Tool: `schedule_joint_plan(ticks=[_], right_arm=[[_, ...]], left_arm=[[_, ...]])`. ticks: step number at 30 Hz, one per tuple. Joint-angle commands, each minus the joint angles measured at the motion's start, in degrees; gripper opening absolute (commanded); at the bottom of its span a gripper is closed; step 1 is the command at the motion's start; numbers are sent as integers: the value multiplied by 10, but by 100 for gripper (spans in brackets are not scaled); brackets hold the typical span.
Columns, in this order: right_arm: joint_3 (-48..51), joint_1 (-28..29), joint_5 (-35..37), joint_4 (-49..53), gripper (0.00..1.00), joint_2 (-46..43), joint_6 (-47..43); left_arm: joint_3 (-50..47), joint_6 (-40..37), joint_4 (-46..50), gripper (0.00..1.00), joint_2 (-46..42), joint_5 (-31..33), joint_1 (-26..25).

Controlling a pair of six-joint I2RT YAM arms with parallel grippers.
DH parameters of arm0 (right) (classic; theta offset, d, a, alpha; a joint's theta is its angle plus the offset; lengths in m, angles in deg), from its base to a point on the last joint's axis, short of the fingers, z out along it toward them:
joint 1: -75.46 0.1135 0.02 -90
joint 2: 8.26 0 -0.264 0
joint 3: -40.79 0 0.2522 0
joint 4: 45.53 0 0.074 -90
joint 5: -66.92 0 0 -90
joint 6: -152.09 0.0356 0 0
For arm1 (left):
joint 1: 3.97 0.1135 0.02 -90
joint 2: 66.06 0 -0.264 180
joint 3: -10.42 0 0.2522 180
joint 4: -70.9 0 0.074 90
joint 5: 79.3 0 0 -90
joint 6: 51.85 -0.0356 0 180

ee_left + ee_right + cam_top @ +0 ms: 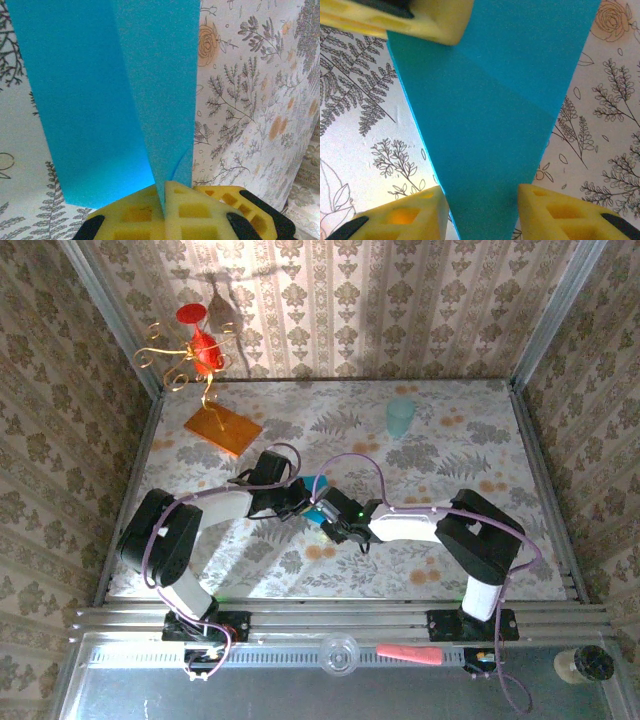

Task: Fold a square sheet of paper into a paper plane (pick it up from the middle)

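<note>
The teal-blue sheet of paper (100, 100) is folded into a long shape that narrows to a point, held above the floral table. My left gripper (165, 200) is shut on its centre fold, with the yellow pads pressed together on the paper. In the right wrist view the paper (490, 115) tapers down between the fingers of my right gripper (480, 210), which stand apart on either side of its narrow end. A left finger (420, 17) shows at that view's top. From above, both grippers (300, 502) (326, 516) meet mid-table, with the paper (318, 482) peeking out.
An orange slab (222, 428) lies at the back left, below a red and gold wire ornament (195, 350). A pale mint cup (400, 417) stands at the back right. Patterned walls close in three sides. A pink object (408, 653) rests on the front rail.
</note>
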Motion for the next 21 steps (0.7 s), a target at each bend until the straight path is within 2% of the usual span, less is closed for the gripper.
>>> schedule_joint_plan(ticks=[1, 8, 21], right_arm=[[-16, 4, 16, -12, 42, 7, -3], [-16, 4, 18, -18, 38, 9, 3], [-16, 3, 21, -15, 25, 18, 6]], left_arm=[[15, 9, 12, 4, -14, 1, -3], [17, 9, 17, 4, -12, 1, -4], [19, 6, 28, 4, -14, 7, -3]])
